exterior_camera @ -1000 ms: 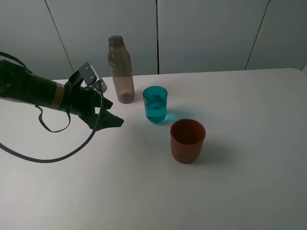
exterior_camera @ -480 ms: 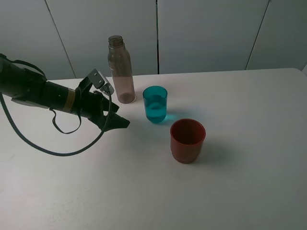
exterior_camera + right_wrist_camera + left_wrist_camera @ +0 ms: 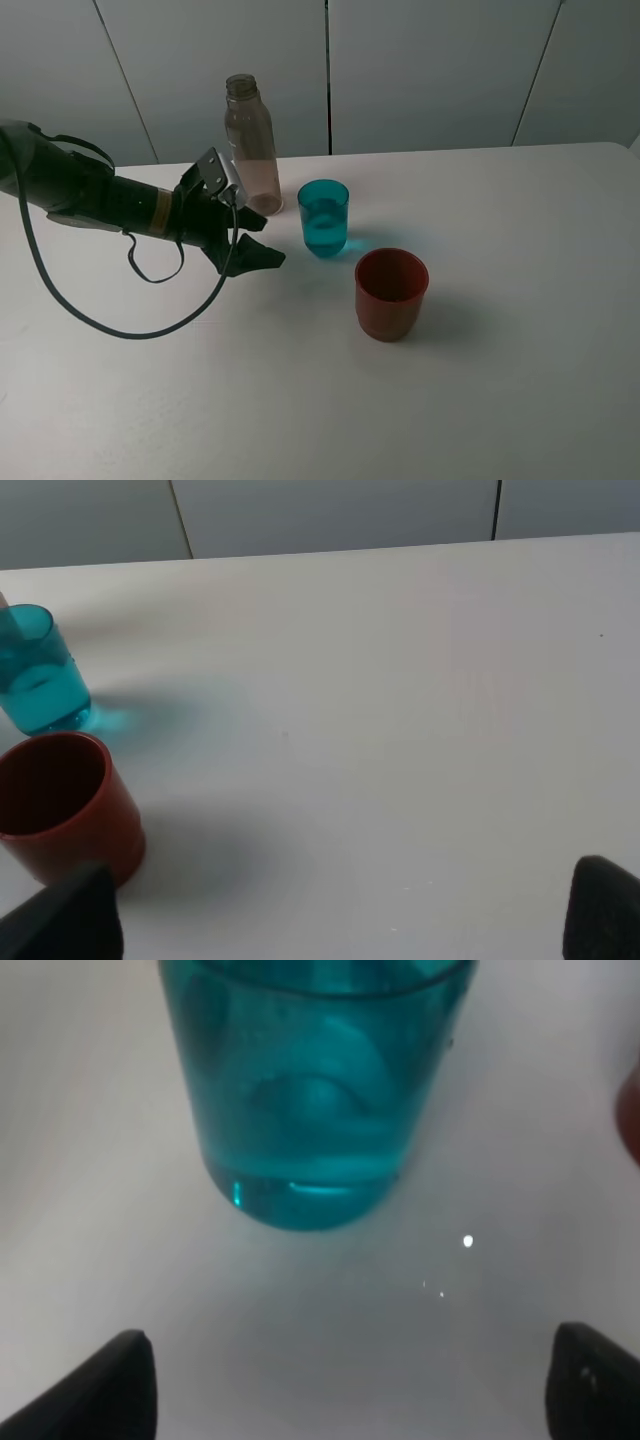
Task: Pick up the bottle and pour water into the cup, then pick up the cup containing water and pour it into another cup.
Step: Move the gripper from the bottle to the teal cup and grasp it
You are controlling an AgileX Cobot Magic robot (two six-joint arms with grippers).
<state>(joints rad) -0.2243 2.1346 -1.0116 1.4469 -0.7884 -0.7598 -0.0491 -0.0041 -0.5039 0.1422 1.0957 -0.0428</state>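
Three containers upright on the white table (image 3: 500, 380), none touching another. Farthest back, the bottle (image 3: 250, 145): tall, slim, brownish clear plastic, uncapped; cannot tell through the tint whether it holds water. In front and to the right of it, the teal cup (image 3: 324, 217) (image 3: 315, 1090) (image 3: 38, 670), with water up to about half its height. Nearer the camera and further right, the red cup (image 3: 391, 293) (image 3: 60, 805), wider and squatter, showing only a dark inner wall.

Far table edge close behind the bottle, against grey wall panels (image 3: 430, 70). Broad bare tabletop to the right of both cups and across the front. Narrower gap between teal cup and bottle, and between teal cup and red cup.

Teal cup standing straight, long axis vertical, mouth up. Bottle likewise vertical, neck up.

Left gripper (image 3: 262, 242) (image 3: 355, 1390) low over the table, left of the teal cup and in front of the bottle, aimed at the cup; fingers spread wide, gripping nothing, near the cup but apart from it. Right gripper (image 3: 335, 920) seen only in its wrist view, fingers also spread wide, holding nothing, red cup beside one fingertip.
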